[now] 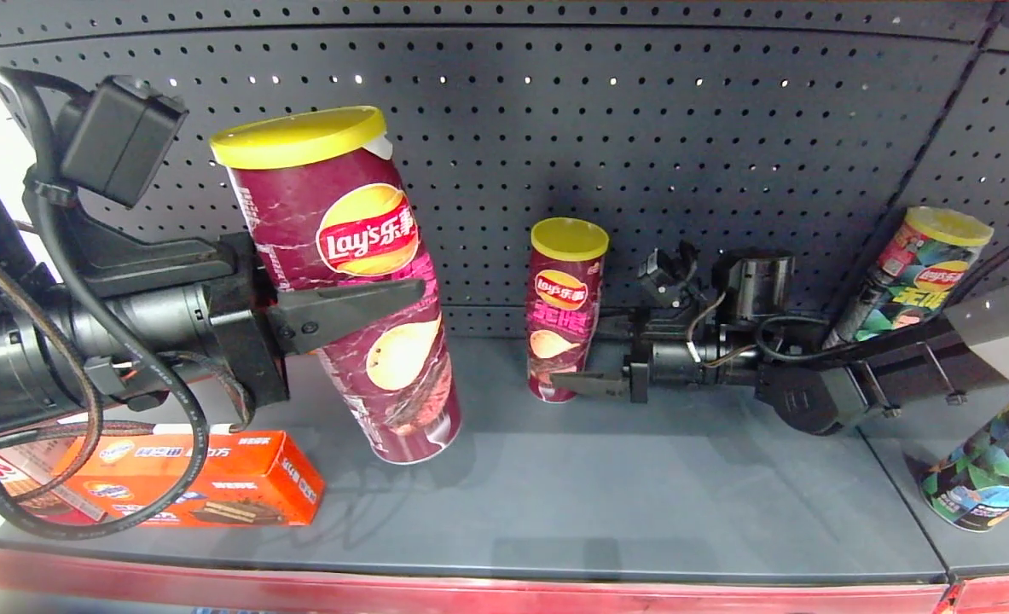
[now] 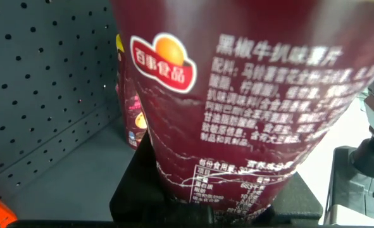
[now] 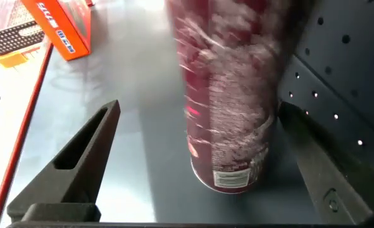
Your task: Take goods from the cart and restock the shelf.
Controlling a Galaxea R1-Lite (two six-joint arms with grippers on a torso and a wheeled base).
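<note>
My left gripper (image 1: 368, 315) is shut on a tall maroon chips can (image 1: 346, 281) with a yellow lid. It holds the can tilted, with the base just above the grey shelf (image 1: 640, 512). In the left wrist view the can (image 2: 250, 95) sits between the dark fingers (image 2: 142, 190). A second maroon can (image 1: 562, 307) stands upright at the back of the shelf, near the pegboard. My right gripper (image 1: 559, 375) is open around it. Its fingers (image 3: 92, 139) stand well apart on either side of the can (image 3: 231, 114) without touching it.
An orange biscuit box (image 1: 205, 482) lies at the shelf's front left. Two green patterned cans (image 1: 918, 273) (image 1: 990, 469) stand in the neighbouring bay to the right. The pegboard wall (image 1: 640, 128) closes the back and a red strip (image 1: 470, 593) edges the front. Bare shelf lies between the maroon cans.
</note>
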